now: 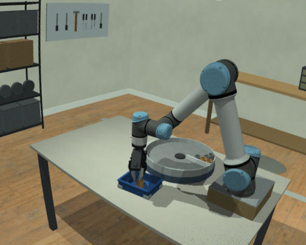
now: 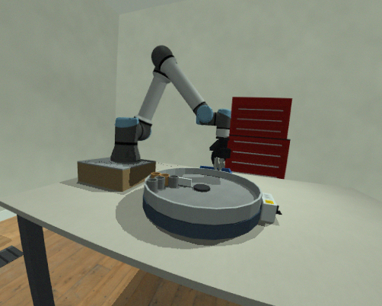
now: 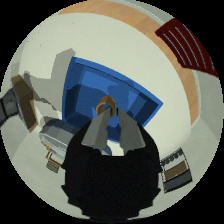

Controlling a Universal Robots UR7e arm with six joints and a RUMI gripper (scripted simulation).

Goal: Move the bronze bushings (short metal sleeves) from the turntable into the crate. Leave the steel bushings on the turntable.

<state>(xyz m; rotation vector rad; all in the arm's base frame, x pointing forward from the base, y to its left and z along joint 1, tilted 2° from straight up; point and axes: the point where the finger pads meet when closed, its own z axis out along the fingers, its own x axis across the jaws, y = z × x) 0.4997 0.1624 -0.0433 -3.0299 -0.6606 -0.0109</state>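
My gripper (image 1: 139, 180) reaches down into the blue crate (image 1: 135, 183) at the turntable's left edge, and its fingers are nearly closed. A bronze bushing (image 1: 139, 183) stands on the crate floor right at the fingertips. In the wrist view the bushing (image 3: 106, 105) shows just past the fingertips; I cannot tell if they still touch it. On the turntable (image 1: 180, 161), bronze bushings (image 1: 206, 159) and steel bushings (image 1: 200, 156) cluster at the far right rim. In the exterior view the bronze ones (image 2: 160, 176) stand behind the steel ones (image 2: 162, 183).
A dark disc (image 1: 180, 156) marks the turntable's hub, with a white bar (image 1: 191, 157) beside it. The arm's base sits on a brown block (image 1: 239, 195). A small control box (image 2: 269, 207) is fixed to the turntable's side. A red tool cabinet (image 2: 259, 137) stands behind the table.
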